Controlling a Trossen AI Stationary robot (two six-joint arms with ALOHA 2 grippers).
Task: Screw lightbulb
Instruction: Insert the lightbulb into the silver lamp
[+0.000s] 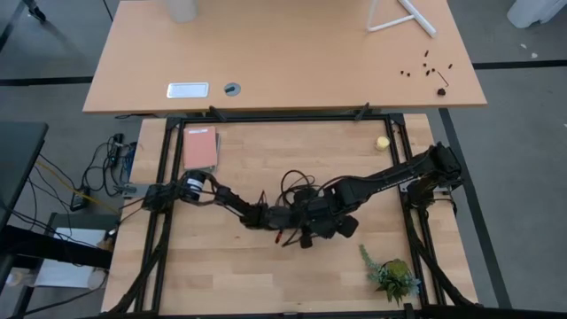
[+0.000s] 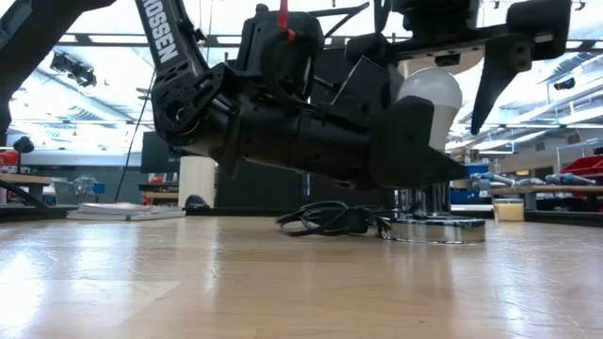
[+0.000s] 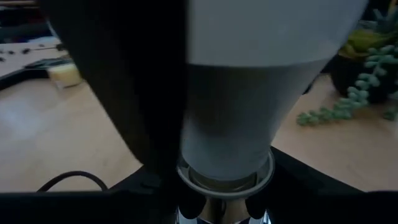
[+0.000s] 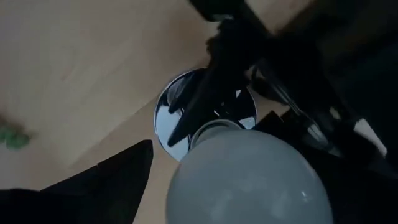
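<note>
Wooden table bears socket base; left gripper surrounds lightbulb's socket, right gripper spread.

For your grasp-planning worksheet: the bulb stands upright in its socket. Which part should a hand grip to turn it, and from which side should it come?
Grip the bulb on its wide white dome, coming straight down from above with fingers either side. It stands upright with its narrow neck low in the socket, and the left hand already crowds that neck from the side. The right hand hangs open above, well placed.
</note>
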